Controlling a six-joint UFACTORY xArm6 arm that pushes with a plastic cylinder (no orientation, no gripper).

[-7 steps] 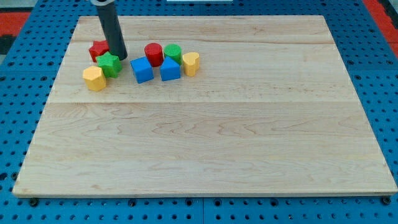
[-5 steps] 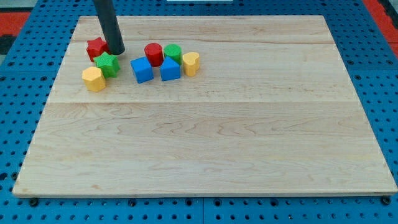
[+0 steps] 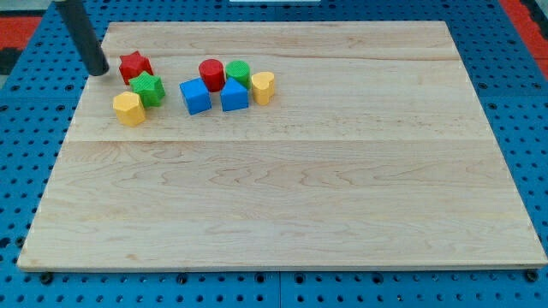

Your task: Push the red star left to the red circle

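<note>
a dark rod descends from the upper left of the frame, and my tip rests near the left edge of the pale wooden board, just to the view's left of the small red star block with a narrow gap between them. the rod carries no claw, so there is nothing to open or close. the red star sits in the board's upper left, with the green star block just below it and the yellow hexagonal block lower left of that. further right, the red cylinder block stands beside a green round block, above a blue cube and a blue triangular block, with a second yellow block at the cluster's right end. a blue pegboard surface surrounds the board.
</note>
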